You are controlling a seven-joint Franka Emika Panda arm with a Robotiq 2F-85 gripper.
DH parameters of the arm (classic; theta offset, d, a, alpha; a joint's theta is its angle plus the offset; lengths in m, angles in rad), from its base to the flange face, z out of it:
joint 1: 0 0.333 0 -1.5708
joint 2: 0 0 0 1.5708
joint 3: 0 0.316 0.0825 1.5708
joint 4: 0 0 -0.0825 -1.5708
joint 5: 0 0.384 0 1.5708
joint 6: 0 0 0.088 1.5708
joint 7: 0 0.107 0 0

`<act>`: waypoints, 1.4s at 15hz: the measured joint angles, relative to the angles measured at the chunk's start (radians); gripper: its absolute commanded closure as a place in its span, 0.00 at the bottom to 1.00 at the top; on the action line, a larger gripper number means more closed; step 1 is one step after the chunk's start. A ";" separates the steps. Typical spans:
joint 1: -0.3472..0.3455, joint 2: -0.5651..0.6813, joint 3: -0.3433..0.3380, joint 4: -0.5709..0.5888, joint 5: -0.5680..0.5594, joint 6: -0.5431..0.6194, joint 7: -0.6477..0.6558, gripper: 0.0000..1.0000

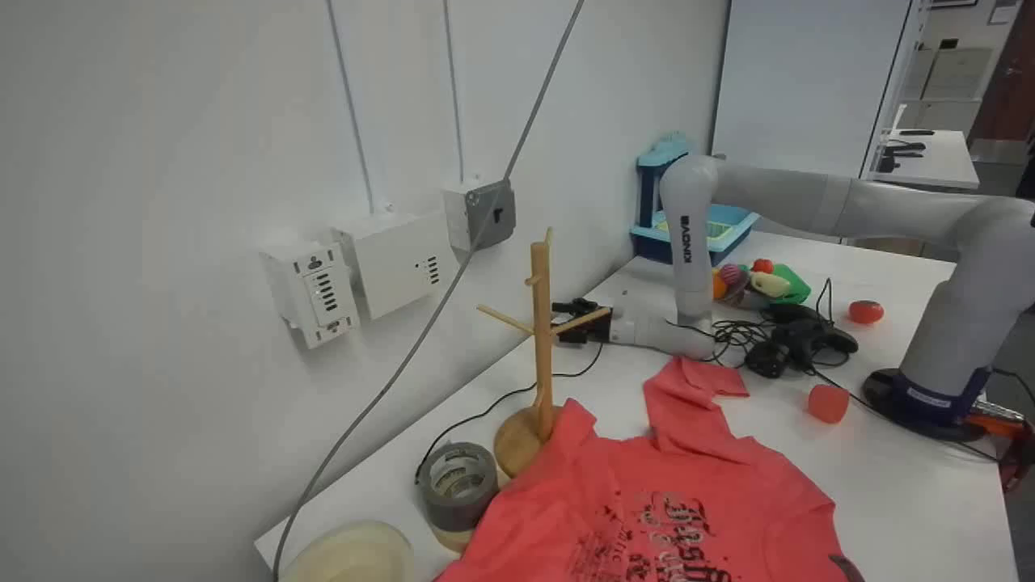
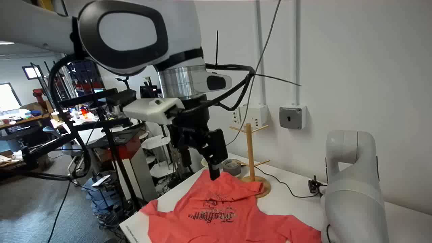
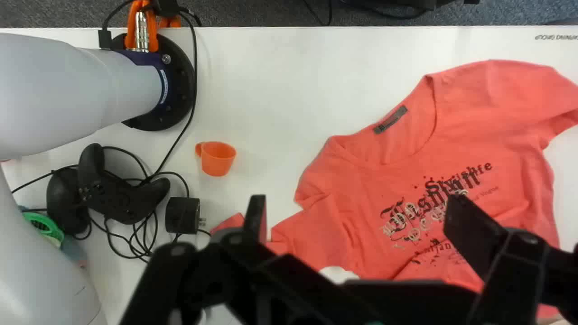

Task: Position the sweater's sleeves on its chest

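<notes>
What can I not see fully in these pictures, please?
Sweater, lower part, wrist view: partly hidden behind the hand.
One sleeve, wrist view: cut off by the right edge.
Neck label, wrist view: writing too small to read.
Pale round item, in an exterior view: cut off by bottom edge.

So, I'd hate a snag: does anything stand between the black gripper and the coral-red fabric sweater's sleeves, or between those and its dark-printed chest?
Nothing visible does: the gripper hangs above the sweater, with only cloth between its sleeves and the chest. The tan wooden peg stand rises beside the sweater, off that path.
</notes>
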 measured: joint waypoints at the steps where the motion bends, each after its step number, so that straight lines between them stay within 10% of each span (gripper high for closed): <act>1: 0.000 0.001 0.000 0.000 0.000 0.000 0.000 0.00; 21: 0.000 0.004 0.007 -0.002 0.010 0.014 0.051 0.00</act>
